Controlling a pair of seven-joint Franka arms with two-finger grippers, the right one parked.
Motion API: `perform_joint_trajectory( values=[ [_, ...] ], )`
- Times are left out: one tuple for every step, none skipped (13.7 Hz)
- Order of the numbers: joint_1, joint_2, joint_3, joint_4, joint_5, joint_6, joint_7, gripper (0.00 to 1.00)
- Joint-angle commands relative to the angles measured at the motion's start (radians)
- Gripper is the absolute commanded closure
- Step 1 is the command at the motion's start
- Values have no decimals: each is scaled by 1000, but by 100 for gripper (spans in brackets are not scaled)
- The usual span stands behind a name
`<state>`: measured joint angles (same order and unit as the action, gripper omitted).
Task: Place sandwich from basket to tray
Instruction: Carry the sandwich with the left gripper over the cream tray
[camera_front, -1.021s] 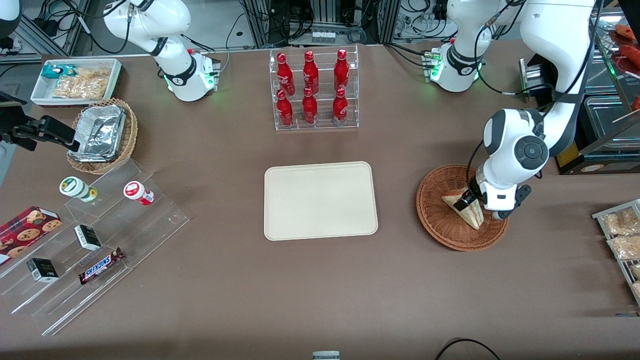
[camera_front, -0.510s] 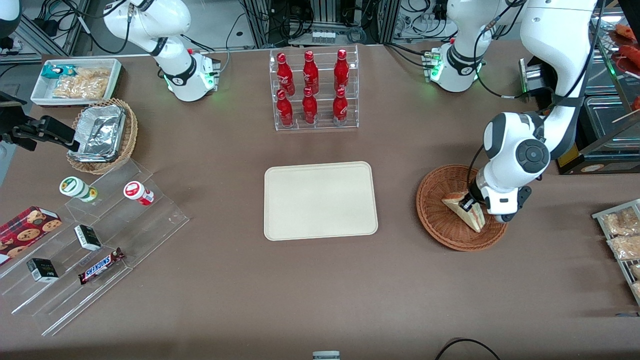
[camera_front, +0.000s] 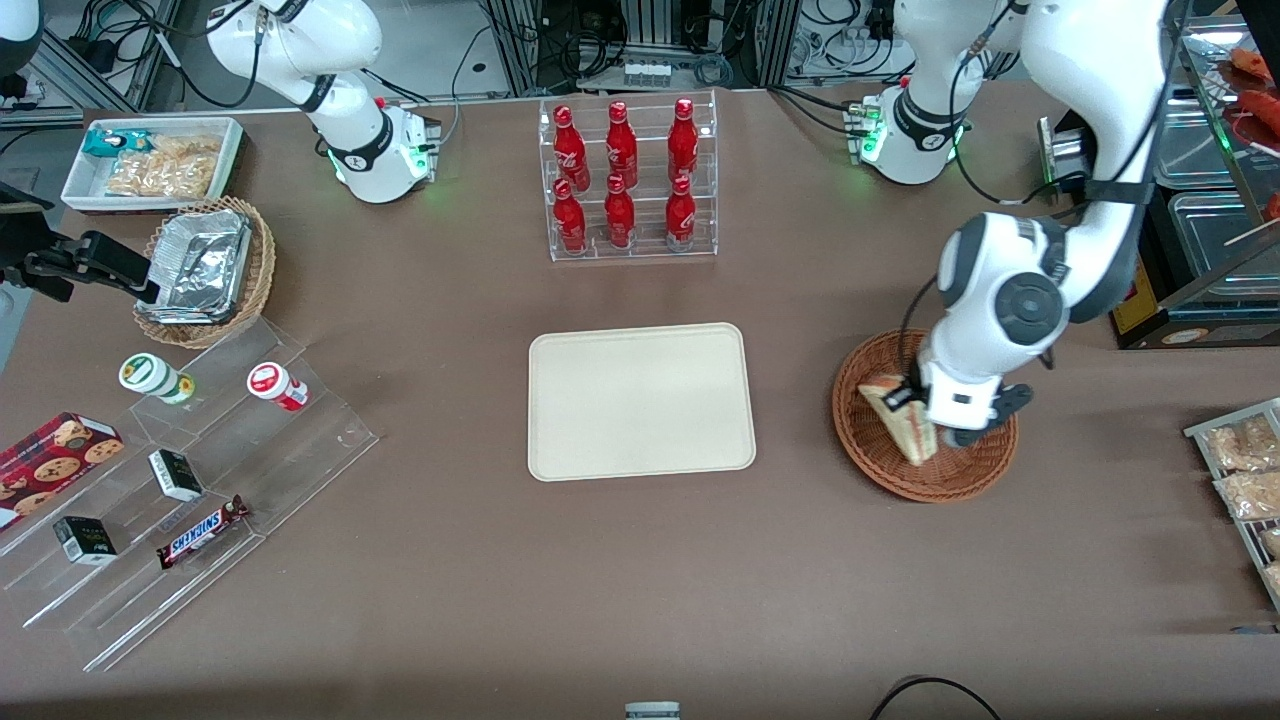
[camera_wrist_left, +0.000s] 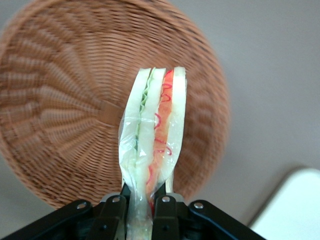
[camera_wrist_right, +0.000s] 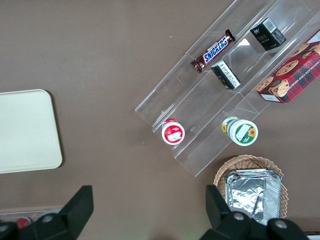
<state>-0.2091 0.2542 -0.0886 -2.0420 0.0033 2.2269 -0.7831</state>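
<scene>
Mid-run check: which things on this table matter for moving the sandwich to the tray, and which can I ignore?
In play:
- sandwich, clamped in the gripper, lifted above the basket
- tray, bare, nearer the table's middle

Ignore:
- rack of red bottles
- Snickers bar
- cookie box
- tan basket of foil containers
- white bin of snacks

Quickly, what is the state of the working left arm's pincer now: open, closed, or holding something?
Left pincer: closed on the triangular white-bread sandwich with red and green filling, held above the round reddish-brown wicker basket.
</scene>
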Motion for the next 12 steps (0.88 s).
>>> perform_joint_trajectory(
  values=[
    [-100, 57, 9, 103, 1, -61, 28, 92],
    [-131, 78, 9, 146, 1, -96, 19, 92],
    [-157, 105, 9, 195, 1, -136, 7, 93],
    [-186, 132, 9, 236, 1, -157, -7, 94],
    [-220, 158, 9, 271, -2, -165, -22, 94],
    [-251, 181, 9, 293, -6, -164, -39, 94],
    [-280, 207, 9, 322, -8, -164, -63, 95],
    [-306, 235, 9, 353, -8, -164, -89, 95],
    [-337, 259, 9, 385, -8, -164, -119, 95],
    [-360, 273, 7, 407, -9, -164, -140, 95],
    [-383, 284, 7, 423, -9, -164, -157, 95],
    [-401, 302, 9, 445, -9, -162, -177, 95]
  ],
)
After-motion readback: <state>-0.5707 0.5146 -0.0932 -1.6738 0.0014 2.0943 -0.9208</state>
